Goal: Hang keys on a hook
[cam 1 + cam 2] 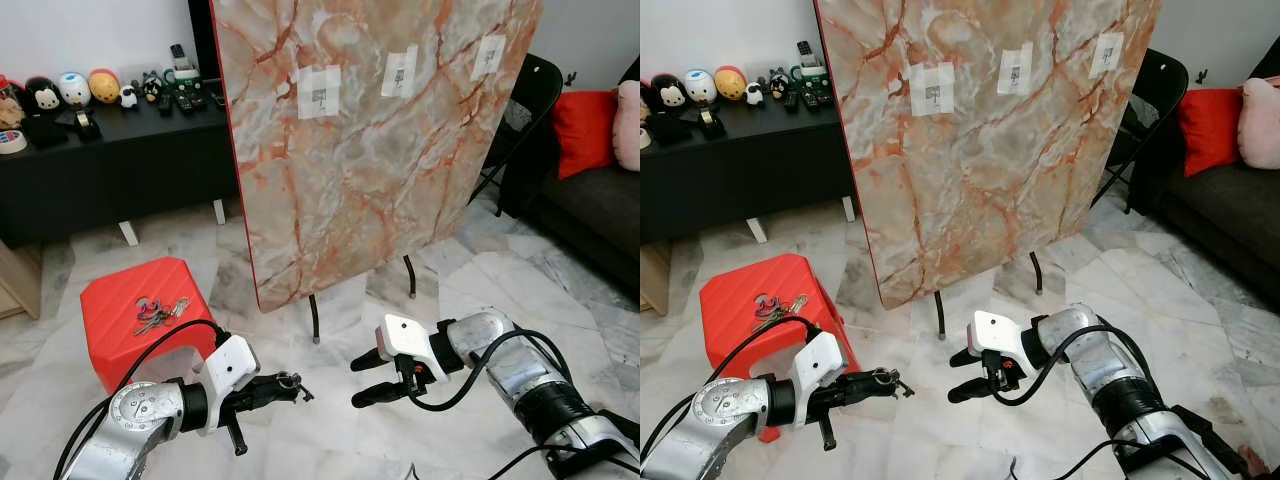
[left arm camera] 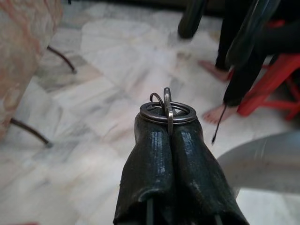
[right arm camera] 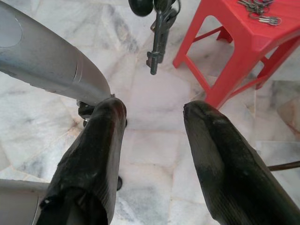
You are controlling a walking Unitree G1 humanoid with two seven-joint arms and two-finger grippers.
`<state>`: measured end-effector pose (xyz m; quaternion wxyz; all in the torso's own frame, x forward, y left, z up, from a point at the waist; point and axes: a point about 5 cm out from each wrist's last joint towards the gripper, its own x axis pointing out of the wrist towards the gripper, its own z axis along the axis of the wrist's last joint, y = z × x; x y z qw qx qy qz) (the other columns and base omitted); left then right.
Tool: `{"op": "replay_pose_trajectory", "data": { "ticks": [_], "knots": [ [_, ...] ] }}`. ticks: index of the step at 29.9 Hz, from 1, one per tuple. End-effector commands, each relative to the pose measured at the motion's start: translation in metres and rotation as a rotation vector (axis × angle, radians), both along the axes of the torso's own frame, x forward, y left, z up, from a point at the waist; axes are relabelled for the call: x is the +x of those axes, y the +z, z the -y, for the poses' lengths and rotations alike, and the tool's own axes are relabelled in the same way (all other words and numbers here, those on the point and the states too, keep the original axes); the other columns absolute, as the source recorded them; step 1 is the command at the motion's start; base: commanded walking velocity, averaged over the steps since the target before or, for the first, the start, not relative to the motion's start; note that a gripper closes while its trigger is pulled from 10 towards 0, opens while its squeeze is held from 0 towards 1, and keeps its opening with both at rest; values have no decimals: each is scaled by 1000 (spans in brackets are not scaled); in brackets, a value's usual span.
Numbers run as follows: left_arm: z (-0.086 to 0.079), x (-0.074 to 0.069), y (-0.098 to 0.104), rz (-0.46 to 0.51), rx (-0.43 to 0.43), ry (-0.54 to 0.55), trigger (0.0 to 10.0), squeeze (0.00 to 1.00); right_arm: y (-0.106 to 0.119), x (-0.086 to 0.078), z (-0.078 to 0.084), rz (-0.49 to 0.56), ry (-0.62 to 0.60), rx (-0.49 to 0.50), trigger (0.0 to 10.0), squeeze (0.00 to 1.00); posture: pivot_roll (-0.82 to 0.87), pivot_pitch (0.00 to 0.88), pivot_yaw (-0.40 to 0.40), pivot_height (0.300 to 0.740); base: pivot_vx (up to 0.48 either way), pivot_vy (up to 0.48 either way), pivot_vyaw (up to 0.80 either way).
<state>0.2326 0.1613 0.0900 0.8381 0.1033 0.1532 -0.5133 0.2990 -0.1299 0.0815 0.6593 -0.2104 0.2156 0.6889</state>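
My left gripper (image 1: 283, 386) is high above the floor, left of centre, shut on a small metal key ring (image 2: 167, 112) that sticks out of its fingertips. Facing it a hand's width to the right is my right gripper (image 1: 357, 382), open with nothing between its fingers (image 3: 206, 122). A bunch of keys (image 1: 155, 313) lies on the red plastic stool (image 1: 115, 335) at the left. Behind stands a tilted marble-patterned board (image 1: 370, 170) with three white patches (image 1: 319, 92) along its top; I cannot make out hooks on them.
The board rests on thin black legs (image 1: 314, 320) just beyond both grippers. A black cabinet (image 1: 120, 165) with figurines lines the back left. A black chair (image 1: 520, 110) and a dark sofa with a red cushion (image 1: 583, 130) stand at the right. A person's bare feet (image 2: 212, 114) are nearby.
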Motion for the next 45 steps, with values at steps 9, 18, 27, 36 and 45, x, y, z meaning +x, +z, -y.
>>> {"op": "replay_pose_trajectory", "data": {
  "ticks": [9, 18, 27, 36, 45],
  "knots": [
    [10, -3, 15, -15, -93, -73, 10000, 0, 3, 5, -7, 32, -1, 19, 10000, 0, 94, 0, -84, 740, 0, 0, 0],
    [14, -4, 15, -35, -104, -82, 10000, 0, 7, 6, -16, 1, -16, 115, 10000, 0, 95, 0, -82, 740, 0, 0, 0],
    [16, -2, 17, -38, -108, -89, 10000, 0, 2, 3, -21, -31, -2, 117, 4745, 0, 98, 0, -83, 740, 0, 0, 0],
    [20, 0, 21, -35, -120, -99, 10000, 0, -6, -3, -28, -57, 31, 91, 10000, 0, 101, 0, -85, 740, 0, 0, 0],
    [24, 0, 23, -36, -130, -113, 10000, 0, -7, -4, -32, -71, 39, 101, 10000, 0, 103, 0, -86, 740, 0, 0, 0]
  ]
}}
